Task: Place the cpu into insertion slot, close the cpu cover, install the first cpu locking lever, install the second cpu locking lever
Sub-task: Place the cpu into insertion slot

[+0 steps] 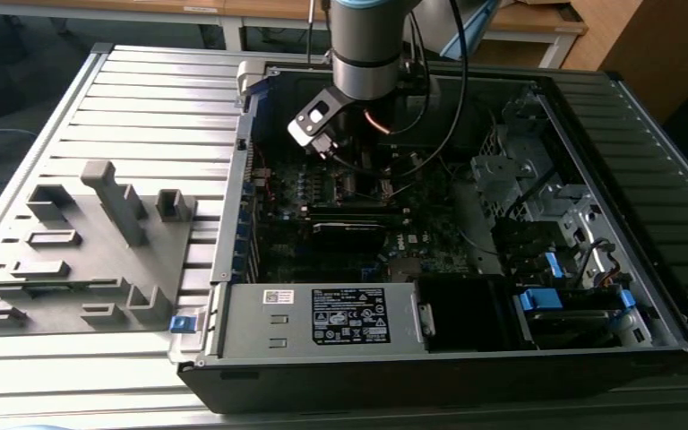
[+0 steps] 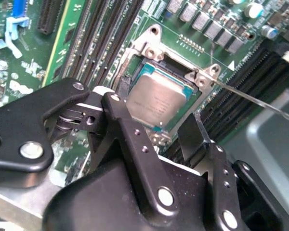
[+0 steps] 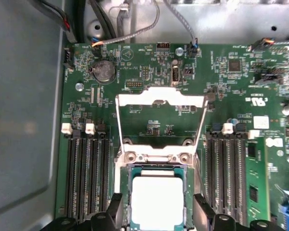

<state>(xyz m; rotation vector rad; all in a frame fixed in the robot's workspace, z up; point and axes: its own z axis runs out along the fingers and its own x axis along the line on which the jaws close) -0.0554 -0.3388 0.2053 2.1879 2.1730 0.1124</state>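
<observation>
We judge the step in hand to be setting the cpu (image 3: 156, 199) into its slot, and it looks nearly done: the chip lies flat inside the socket frame, dull metal top up, in the far left part of the open computer case (image 1: 230, 206), where the arm (image 1: 368, 54) reaches down. The gripper (image 3: 158, 214) is spread open over it. Its fingers (image 3: 115, 209) stand one on each side of the chip, and in both wrist views there seems to be a narrow gap between each finger and the chip's edge. To do this well we would keep the fingers off those edges and move only straight along the vertical, since any sideways drag could skew the chip on the contacts; we would also check that all four edges sit level in the frame. The cpu is close to square. Its sides run parallel to the memory slots (image 3: 84, 173) flanking the socket, and its slightly longer side seems to run along them, towards the hinge. The cpu cover (image 3: 159, 103) is swung right back beyond that hinge, with bare board showing through its opening. One thin locking lever (image 2: 250, 98) stands raised beside the socket.
</observation>
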